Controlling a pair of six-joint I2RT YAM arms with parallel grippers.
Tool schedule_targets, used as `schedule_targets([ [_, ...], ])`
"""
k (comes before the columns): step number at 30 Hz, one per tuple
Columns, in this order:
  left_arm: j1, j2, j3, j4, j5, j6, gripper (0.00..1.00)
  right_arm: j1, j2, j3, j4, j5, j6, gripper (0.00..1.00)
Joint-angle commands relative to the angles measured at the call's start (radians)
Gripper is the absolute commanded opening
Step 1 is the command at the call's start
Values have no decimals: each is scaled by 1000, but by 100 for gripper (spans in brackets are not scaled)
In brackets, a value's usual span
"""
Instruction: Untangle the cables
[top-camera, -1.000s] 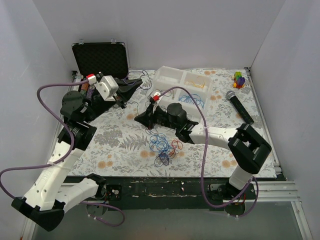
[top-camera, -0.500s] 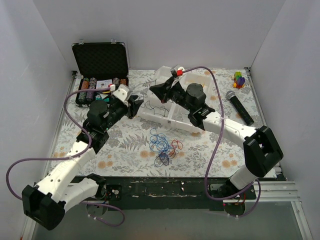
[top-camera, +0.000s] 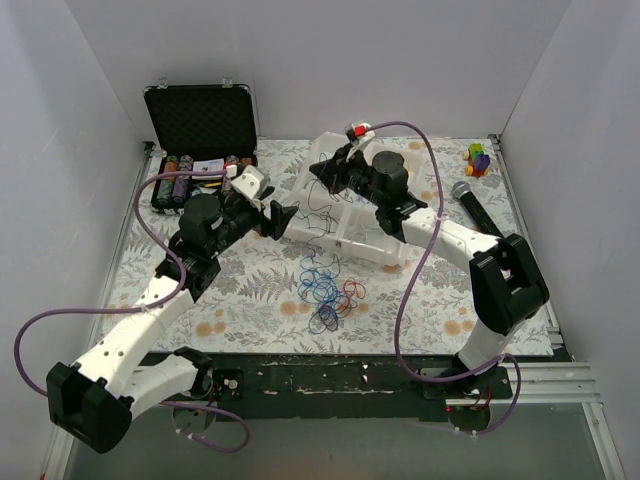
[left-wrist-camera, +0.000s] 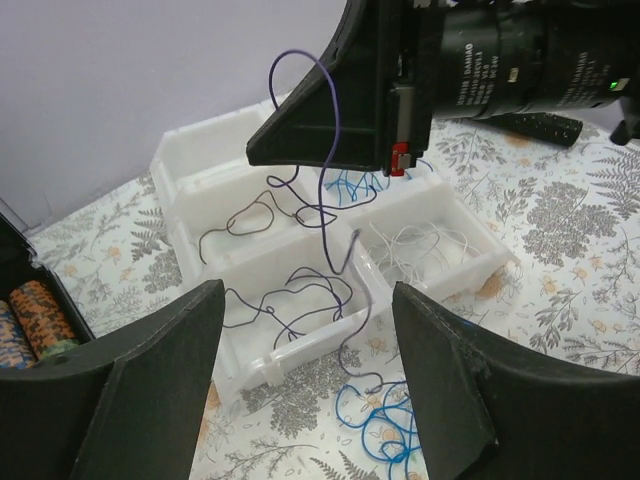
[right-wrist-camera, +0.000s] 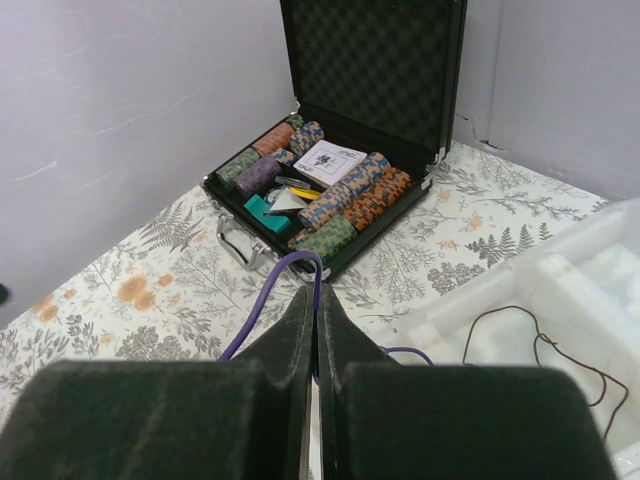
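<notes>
The cables (top-camera: 325, 290) lie as a tangle of blue, red and black loops on the floral cloth, in front of the white tray (top-camera: 352, 243). My right gripper (top-camera: 320, 174) hovers over the tray, shut on a thin purple cable (right-wrist-camera: 268, 287). That purple cable (left-wrist-camera: 334, 150) hangs from the right gripper (left-wrist-camera: 275, 148) through a tray compartment (left-wrist-camera: 255, 345) down to the blue loops (left-wrist-camera: 385, 425). My left gripper (top-camera: 284, 217) stands open at the tray's left side, its fingers (left-wrist-camera: 150, 390) wide apart with nothing between them.
An open black case (top-camera: 200, 120) with poker chips (right-wrist-camera: 345, 200) sits at the back left. A microphone (top-camera: 478, 212) and coloured blocks (top-camera: 479, 158) lie at the right. Other tray compartments hold white and dark cables (left-wrist-camera: 425, 240).
My left gripper has opened and let go of the purple cable. Both arms moved to the tray, the right one lifting the cable over it.
</notes>
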Motion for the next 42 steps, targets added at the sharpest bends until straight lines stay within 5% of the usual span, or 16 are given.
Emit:
schedule_targets([
  [1, 2, -74, 26, -19, 15, 25, 68, -23, -5, 82, 35, -50, 20, 1],
  [29, 2, -174, 9, -100, 20, 14, 67, -107, 98, 573, 155, 31, 292, 1],
  [38, 2, -191, -3, -111, 28, 8, 67, -115, 214, 855, 55, 24, 250, 1],
  [42, 2, -197, -9, -108, 22, 3, 67, -113, 224, 835, 48, 17, 223, 1],
])
